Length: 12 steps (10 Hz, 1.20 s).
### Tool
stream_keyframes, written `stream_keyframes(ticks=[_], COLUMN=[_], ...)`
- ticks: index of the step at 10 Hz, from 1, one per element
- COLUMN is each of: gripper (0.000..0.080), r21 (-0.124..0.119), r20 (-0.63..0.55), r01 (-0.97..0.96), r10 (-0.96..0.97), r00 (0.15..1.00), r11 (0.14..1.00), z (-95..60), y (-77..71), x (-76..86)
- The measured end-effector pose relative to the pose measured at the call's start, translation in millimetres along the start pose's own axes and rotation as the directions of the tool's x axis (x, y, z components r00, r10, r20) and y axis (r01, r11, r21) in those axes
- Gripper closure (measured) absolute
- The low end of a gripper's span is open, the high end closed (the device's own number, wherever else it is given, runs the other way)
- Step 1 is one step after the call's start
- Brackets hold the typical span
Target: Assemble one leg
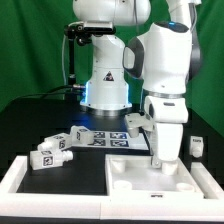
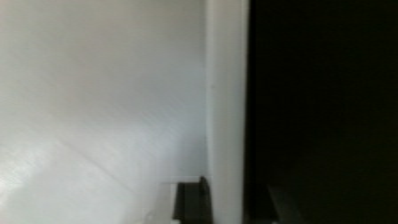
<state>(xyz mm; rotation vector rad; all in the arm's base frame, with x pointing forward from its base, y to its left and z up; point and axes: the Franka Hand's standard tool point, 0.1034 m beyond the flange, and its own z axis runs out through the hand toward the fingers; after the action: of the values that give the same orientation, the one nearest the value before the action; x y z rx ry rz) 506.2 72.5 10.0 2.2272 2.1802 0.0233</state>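
My gripper [image 1: 158, 160] reaches straight down onto the far rim of the large white tabletop panel [image 1: 150, 178] at the front of the exterior view. In the wrist view the gripper [image 2: 228, 202] straddles the panel's raised rim [image 2: 226, 90]. One dark finger [image 2: 194, 200] presses the rim's inner side; the other is lost against the black table. The jaws look shut on the rim. Three legs, stubby white posts with tag stickers, lie at the exterior view's left [image 1: 50, 152] [image 1: 76, 136]. Another leg [image 1: 197, 147] lies at the exterior view's right.
The marker board [image 1: 112, 136] lies flat in front of the arm's base [image 1: 105, 90]. A white U-shaped border [image 1: 18, 172] runs along the exterior view's left, front and right, and the panel sits close to it. The black table [image 2: 329, 100] lies beyond the rim.
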Motion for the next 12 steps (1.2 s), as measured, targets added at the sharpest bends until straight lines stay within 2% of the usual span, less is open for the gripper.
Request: stream_keyframes(ticks=[1, 2, 3, 4, 6, 7, 8, 12], gripper=[0.0744, 0.0744, 0.0744, 0.0742, 0.0742, 0.0741, 0.0741, 0.0740], r21=[0.015, 0.041, 0.081, 0.101, 0.119, 0.125, 0.121, 0.104], r20=[0.003, 0.010, 0.021, 0.027, 0.033, 0.032, 0.029, 0.040], r01=[0.001, 0.002, 0.001, 0.000, 0.001, -0.003, -0.013, -0.027], r10=[-0.001, -0.002, -0.003, -0.002, -0.004, -0.001, 0.010, 0.023], r00=[1.000, 1.000, 1.000, 1.000, 0.999, 0.999, 1.000, 0.999], r11=[1.000, 0.999, 0.997, 0.995, 0.993, 0.992, 0.993, 0.994], z=[0.2, 0.2, 0.0, -0.7, -3.7, -3.5, -2.4, -2.0], y=[0.1, 0.7, 0.9, 1.0, 1.1, 1.1, 0.9, 0.4], x=[2.6, 3.1, 3.0, 3.0, 3.6, 11.3, 17.1, 14.2])
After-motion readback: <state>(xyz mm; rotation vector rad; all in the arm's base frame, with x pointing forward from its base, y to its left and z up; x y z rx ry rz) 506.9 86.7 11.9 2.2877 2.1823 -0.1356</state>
